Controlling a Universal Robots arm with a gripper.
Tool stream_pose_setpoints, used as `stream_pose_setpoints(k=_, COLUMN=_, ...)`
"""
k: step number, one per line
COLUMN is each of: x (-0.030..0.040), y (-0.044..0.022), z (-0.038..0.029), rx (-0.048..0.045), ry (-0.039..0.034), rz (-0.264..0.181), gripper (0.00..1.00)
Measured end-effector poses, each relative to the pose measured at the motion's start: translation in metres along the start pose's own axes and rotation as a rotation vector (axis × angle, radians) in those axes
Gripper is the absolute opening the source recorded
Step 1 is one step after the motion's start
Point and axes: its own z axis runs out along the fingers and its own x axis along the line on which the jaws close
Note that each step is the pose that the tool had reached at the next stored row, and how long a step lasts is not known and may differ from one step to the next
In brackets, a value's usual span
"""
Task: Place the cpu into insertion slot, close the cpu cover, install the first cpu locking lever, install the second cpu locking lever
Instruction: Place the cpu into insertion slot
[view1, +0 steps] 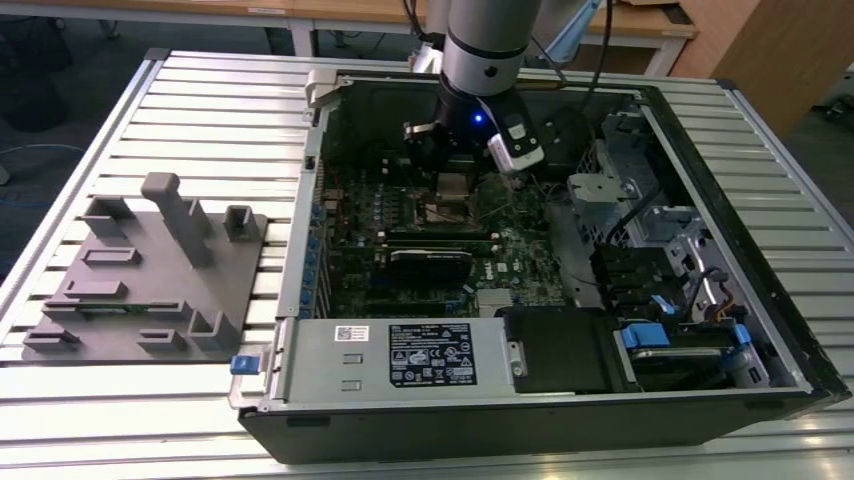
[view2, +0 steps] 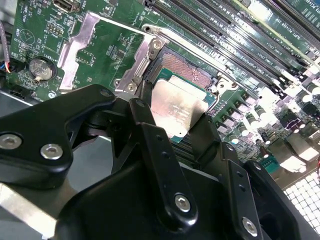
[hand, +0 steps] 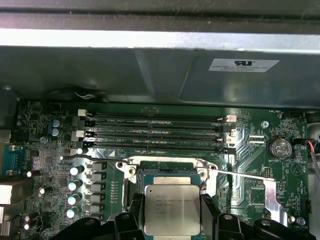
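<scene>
My gripper (hand: 171, 212) is shut on the cpu (hand: 171, 207), a flat square chip with a dull silver top, clamped at two opposite edges by the black fingers (hand: 135, 215). The cpu hangs just above the insertion slot (hand: 170, 170), a square socket with a silver rim on the green motherboard (hand: 250, 150). In the second wrist view the cpu (view2: 177, 107) covers part of the insertion slot (view2: 182, 67). Two thin locking levers (hand: 90, 158) stick out sideways from the socket. I can tell the cpu cover apart from the silver rim. In the exterior view the gripper (view1: 454, 190) is inside the computer case.
Long black memory slots (hand: 155, 132) run beside the socket, with the case wall (hand: 150, 75) just beyond. A power supply (view1: 400, 355) and drive cage (view1: 667, 270) fill the case's near and right parts. A grey fixture plate (view1: 147, 270) lies on the table at the exterior view's left.
</scene>
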Motion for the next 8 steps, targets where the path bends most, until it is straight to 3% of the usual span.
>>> stream_pose_setpoints(k=8, x=0.0, y=0.0, z=0.0003, rx=-0.0003, ry=-0.0015, rz=0.017, gripper=0.54)
